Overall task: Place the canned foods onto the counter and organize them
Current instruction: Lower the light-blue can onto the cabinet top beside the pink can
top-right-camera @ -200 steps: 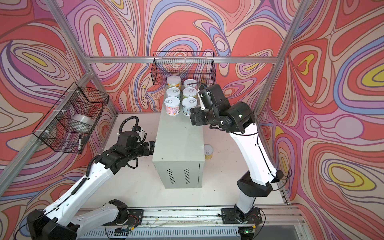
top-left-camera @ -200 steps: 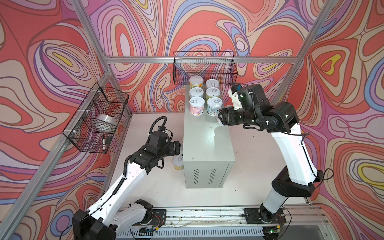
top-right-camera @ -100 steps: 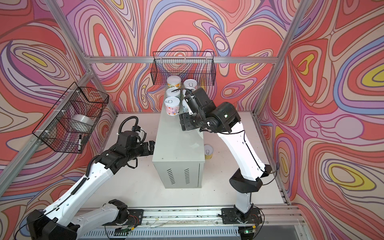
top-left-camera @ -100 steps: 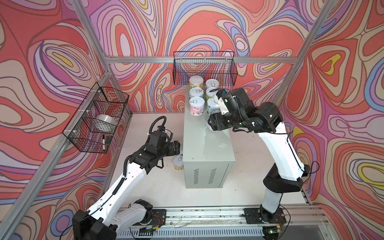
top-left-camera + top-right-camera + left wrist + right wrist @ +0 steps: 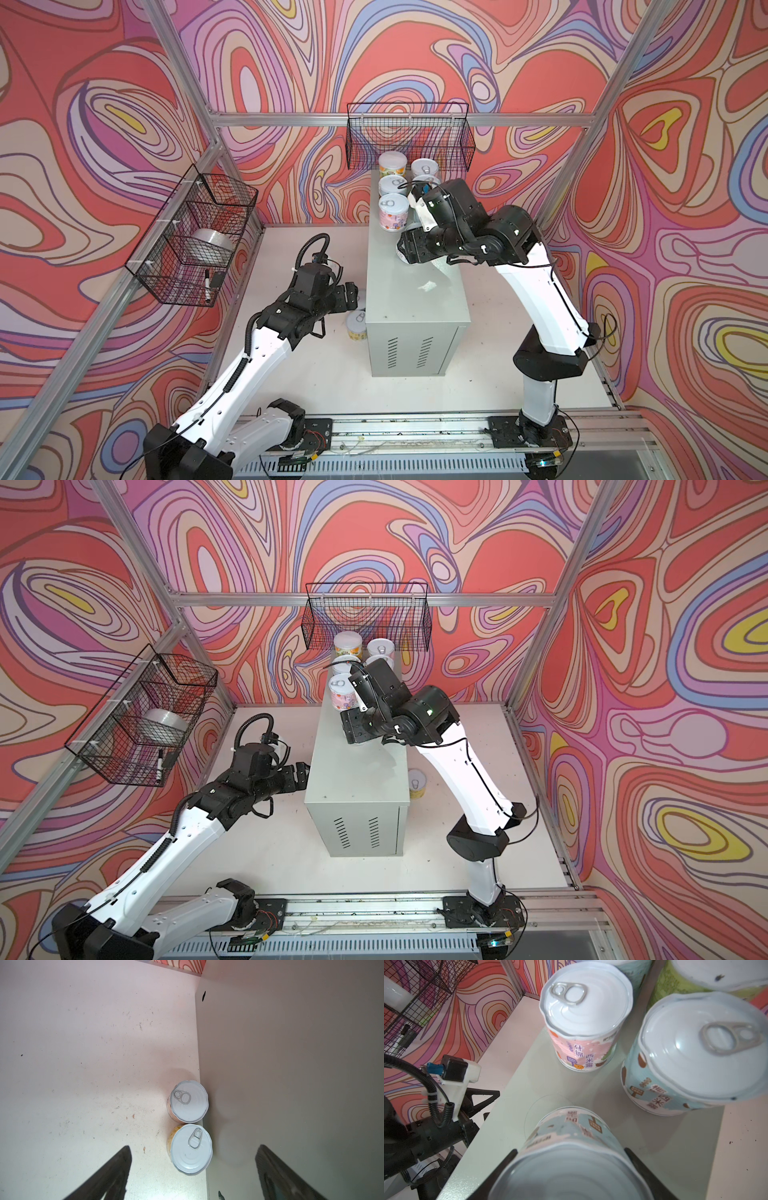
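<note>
Cans (image 5: 392,185) stand upright in two short rows at the far end of the grey worktop (image 5: 415,303), below the wire basket (image 5: 409,137) on the back wall. Nearest the front are the pink can (image 5: 583,1016) and, beside it, a pale blue can (image 5: 691,1059).

The right arm (image 5: 536,299) rises from the front rail (image 5: 415,428) and leans inward. It bends sharply at the elbow and lays its forearm almost level over the grey worktop from the right, with the wrist turned down. The right tool (image 5: 570,1151) grips a second blue can (image 5: 571,1128) by its sides just under the rim, one jaw on each side. This can is just in front of the two rows. Whether its base touches the glossy top I cannot tell.

The left arm (image 5: 266,353) climbs from the same rail with its elbow raised, the forearm reaching toward the left wall of the grey worktop. The left tool (image 5: 194,1147) points downward, its jaws spread wide and holding nothing. It hovers over two cans on the white worktop (image 5: 83,1064), a yellow can (image 5: 191,1149) and a peach can (image 5: 188,1101). They stand right next to each other, both close against the grey side wall. A lone can (image 5: 415,783) with a yellow label stands on the white worktop at the right wall of the grey one, near the right arm.
</note>
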You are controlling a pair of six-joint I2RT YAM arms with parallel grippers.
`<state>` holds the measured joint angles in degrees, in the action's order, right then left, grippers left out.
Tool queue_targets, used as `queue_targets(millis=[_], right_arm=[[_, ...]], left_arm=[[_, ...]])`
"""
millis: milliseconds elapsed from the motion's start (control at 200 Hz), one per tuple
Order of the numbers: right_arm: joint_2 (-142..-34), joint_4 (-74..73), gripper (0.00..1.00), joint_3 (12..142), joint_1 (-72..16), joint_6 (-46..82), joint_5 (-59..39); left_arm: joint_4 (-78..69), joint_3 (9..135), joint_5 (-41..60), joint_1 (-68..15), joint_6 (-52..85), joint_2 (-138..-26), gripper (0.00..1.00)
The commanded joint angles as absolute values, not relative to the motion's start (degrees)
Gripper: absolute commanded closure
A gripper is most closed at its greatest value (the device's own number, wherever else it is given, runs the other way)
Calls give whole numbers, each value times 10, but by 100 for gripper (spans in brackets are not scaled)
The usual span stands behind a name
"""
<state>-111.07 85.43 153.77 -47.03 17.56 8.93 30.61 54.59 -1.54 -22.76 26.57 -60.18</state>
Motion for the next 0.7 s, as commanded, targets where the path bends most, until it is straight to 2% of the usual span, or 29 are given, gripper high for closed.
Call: queue_targets(millis=[0, 75, 270, 491, 696], right_arm=[[-1117, 831, 48, 1549, -475, 170, 79], [-1116, 827, 32, 1548, -475, 170, 78], [-1099, 800, 17, 1528, -474, 166, 60], [-1074, 774, 10, 1517, -474, 159, 58], [-1038, 759, 13, 1509, -475, 160, 47]], left_arm=[[300, 536, -15, -222, 266, -591, 6], [300, 534, -15, -221, 266, -592, 6], [302, 532, -17, -215, 263, -586, 5], [300, 532, -10, -207, 265, -584, 5], [302, 538, -10, -205, 265, -578, 5]])
